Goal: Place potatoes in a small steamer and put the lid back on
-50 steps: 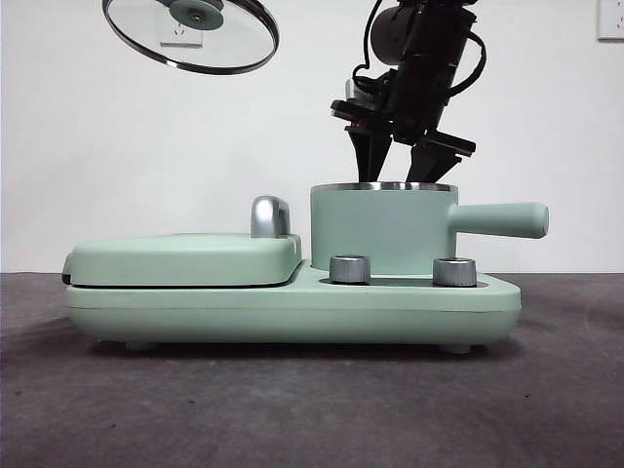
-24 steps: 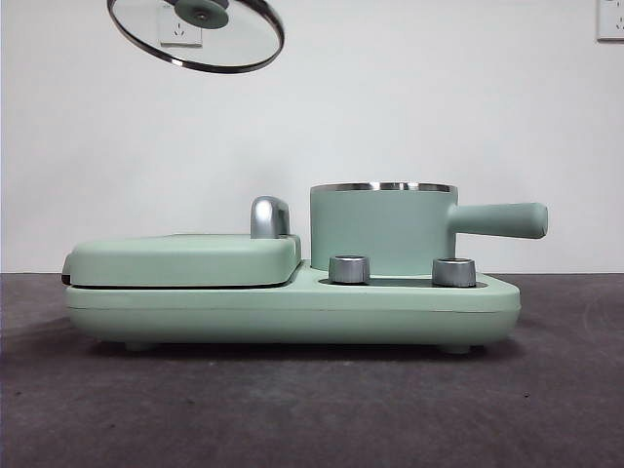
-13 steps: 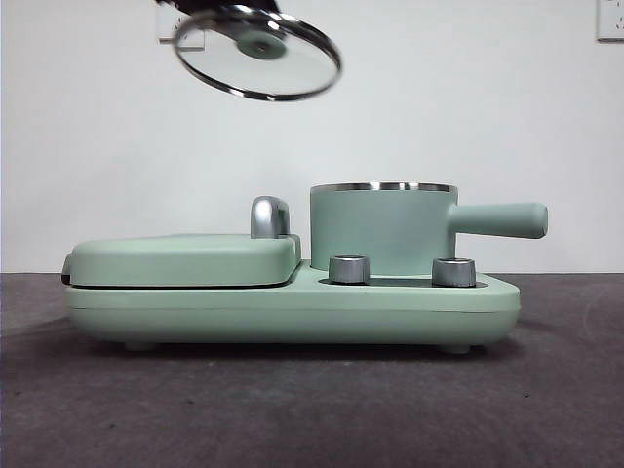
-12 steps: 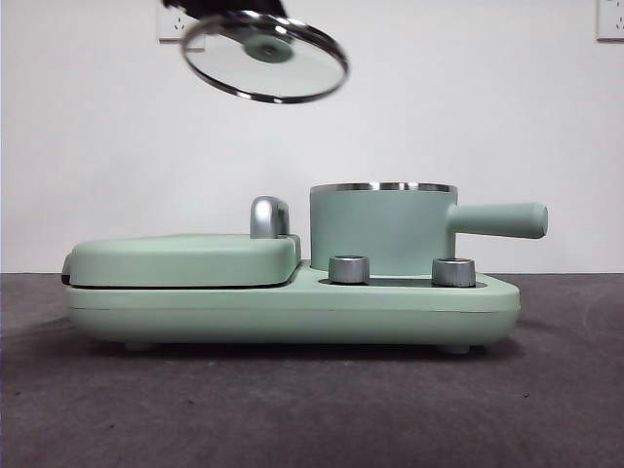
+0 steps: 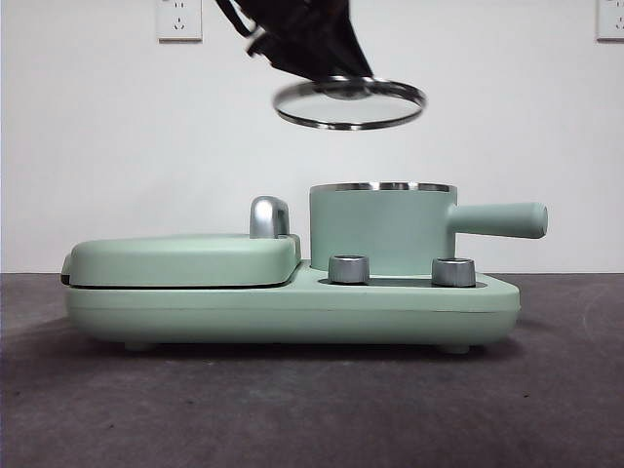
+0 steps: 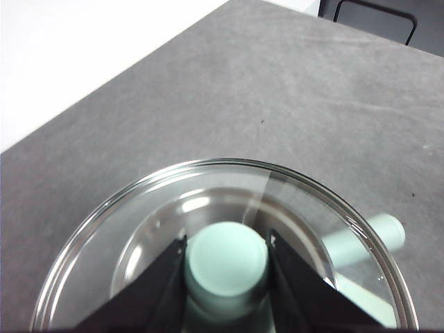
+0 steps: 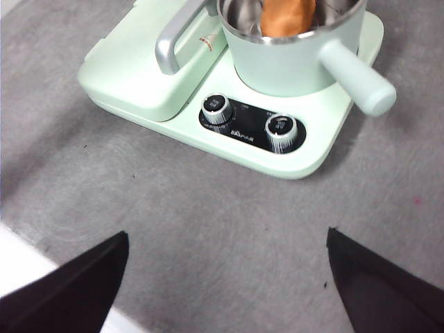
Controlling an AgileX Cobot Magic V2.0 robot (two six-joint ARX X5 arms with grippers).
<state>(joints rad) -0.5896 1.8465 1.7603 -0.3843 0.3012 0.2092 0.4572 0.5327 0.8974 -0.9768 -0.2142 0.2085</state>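
Potato: one, orange-brown.
Steamer: one, mint-green, with one side handle.
Lid: one, glass, with one mint knob.
Base unit: one.
Griddle cover: one, with one chrome handle.
Dials: two, left dial and right dial.
Wall sockets: two, one socket complete, a second socket cut by the edge.
Grippers: two, left gripper and right gripper.

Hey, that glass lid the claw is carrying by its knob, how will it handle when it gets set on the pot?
The lid is glass with a steel rim, so probably rigid but breakable. Held only by its knob in the left claw, it may tilt. It likely needs centring over the pot.
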